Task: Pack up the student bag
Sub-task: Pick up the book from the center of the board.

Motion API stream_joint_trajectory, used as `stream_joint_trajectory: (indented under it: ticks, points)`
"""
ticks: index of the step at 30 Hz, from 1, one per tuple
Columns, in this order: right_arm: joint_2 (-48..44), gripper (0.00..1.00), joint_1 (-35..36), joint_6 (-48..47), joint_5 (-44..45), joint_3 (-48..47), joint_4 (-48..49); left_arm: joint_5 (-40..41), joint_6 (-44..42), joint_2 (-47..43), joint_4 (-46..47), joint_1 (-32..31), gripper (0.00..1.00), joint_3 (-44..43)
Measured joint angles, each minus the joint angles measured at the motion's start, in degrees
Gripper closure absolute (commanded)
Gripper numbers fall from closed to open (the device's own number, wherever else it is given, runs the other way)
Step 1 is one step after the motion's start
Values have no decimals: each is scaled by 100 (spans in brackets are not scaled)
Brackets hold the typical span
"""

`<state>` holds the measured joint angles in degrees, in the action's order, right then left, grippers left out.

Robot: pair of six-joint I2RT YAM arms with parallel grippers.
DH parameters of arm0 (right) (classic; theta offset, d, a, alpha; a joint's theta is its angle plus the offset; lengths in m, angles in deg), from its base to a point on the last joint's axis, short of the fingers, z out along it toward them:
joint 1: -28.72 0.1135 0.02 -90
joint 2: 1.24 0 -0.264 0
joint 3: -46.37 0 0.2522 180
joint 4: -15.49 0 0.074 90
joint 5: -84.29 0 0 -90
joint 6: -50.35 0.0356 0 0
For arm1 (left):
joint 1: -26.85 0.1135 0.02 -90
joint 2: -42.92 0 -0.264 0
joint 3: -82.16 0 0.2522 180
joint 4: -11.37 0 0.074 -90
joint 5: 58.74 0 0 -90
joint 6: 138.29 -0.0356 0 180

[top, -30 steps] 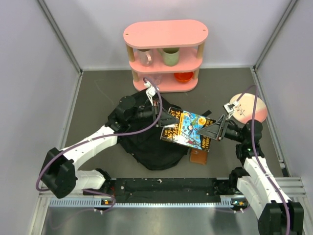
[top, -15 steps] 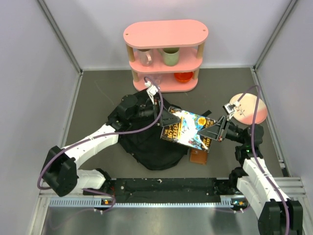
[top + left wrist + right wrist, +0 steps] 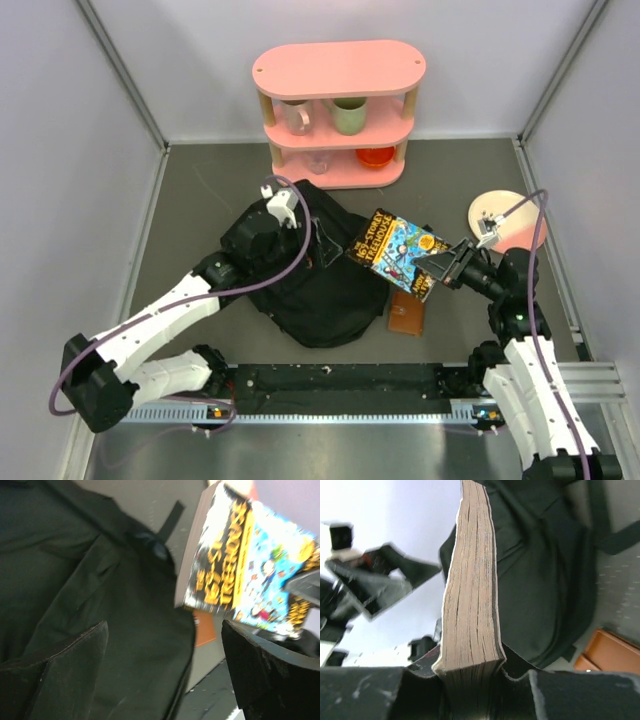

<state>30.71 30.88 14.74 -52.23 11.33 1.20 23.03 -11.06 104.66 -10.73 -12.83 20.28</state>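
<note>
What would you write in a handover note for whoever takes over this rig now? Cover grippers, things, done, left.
Left gripper: open, empty, above the student bag.
Right gripper: shut on the book, held by one edge at the bag's right side.
Brown wallet: on the table beside the bag.
Done: book lifted, not yet in the bag.
Left: get the book inside, probably the wallet too; whether the bag is open cannot be told.

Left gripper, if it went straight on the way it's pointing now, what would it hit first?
Most likely the student bag: its black fabric fills the gap ahead of the open left gripper. The book is off to the side, though depth is unclear.
</note>
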Motion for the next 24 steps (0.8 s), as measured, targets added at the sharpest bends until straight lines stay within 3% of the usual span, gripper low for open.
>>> stream_joint_trajectory:
  ticks: [5,12,17,24]
  points:
    - [-479,100,0,-323,1423,-302,-1342,1587,-466,157,-1152,-1163,1,-315]
    - [-1008,100,-2,-704,3628,-1200,-2970,2608,-1331,1231,-1683,-2743,1,-1097]
    - [-1062,100,-2,-885,4647,-1587,-3620,2846,-1825,2345,-1932,-3270,1,-1786]
    - [-1207,100,-2,-927,4981,-1602,-4109,2887,-2085,3193,-2146,-3571,6,-2048]
